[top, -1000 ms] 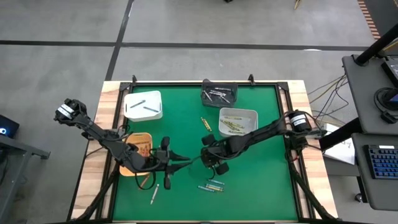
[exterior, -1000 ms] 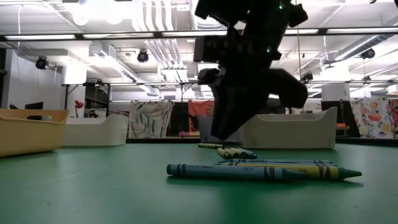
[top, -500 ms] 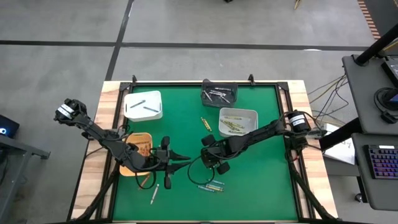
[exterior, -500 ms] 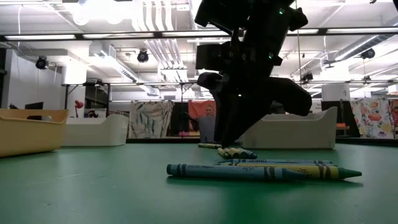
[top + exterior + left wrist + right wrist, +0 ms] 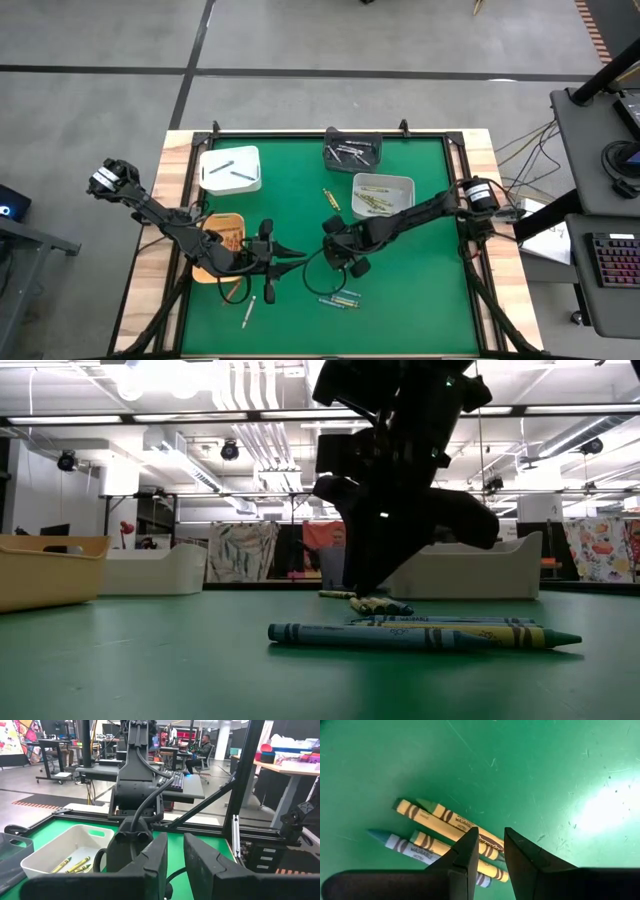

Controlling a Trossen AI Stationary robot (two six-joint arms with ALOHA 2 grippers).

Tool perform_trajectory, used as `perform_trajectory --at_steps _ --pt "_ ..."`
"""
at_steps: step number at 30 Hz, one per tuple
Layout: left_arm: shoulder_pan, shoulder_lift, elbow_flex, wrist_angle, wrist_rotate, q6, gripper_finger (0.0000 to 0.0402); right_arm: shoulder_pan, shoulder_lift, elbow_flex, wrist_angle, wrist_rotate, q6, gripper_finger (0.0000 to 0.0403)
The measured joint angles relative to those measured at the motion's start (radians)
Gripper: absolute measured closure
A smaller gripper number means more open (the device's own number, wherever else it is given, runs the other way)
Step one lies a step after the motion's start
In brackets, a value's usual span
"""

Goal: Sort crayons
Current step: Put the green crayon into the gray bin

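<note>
The right gripper point(image 5: 490, 851) hung over the green table point(image 5: 420, 290) with its fingers a narrow gap apart and nothing between them, just above a small cluster of crayons point(image 5: 447, 842), yellow and blue-green, lying side by side on the mat. The left gripper point(image 5: 172, 857) waited near the orange tray point(image 5: 222, 240), its fingers likewise narrowly parted and empty. More yellow crayons point(image 5: 372, 203) lay in the grey-white bin point(image 5: 383, 181).
</note>
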Motion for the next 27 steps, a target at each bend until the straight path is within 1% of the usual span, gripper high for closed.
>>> perform_trajectory --at_steps 10,15,23,27 --pt "0.000 0.000 0.000 -0.001 0.000 0.000 0.0356 -0.008 0.000 -0.003 0.001 -0.009 -0.060 0.0321" --pt "0.000 0.000 0.000 -0.001 0.000 0.000 0.0356 -0.011 -0.001 -0.008 0.003 -0.053 -0.071 0.0321" --pt "0.000 0.000 0.000 -0.001 0.000 0.000 0.0356 -0.011 -0.001 -0.018 0.011 -0.056 -0.087 0.0321" --pt "0.000 0.000 0.000 0.002 0.000 -0.005 0.0356 -0.017 -0.003 -0.040 0.057 -0.057 -0.096 0.0321"
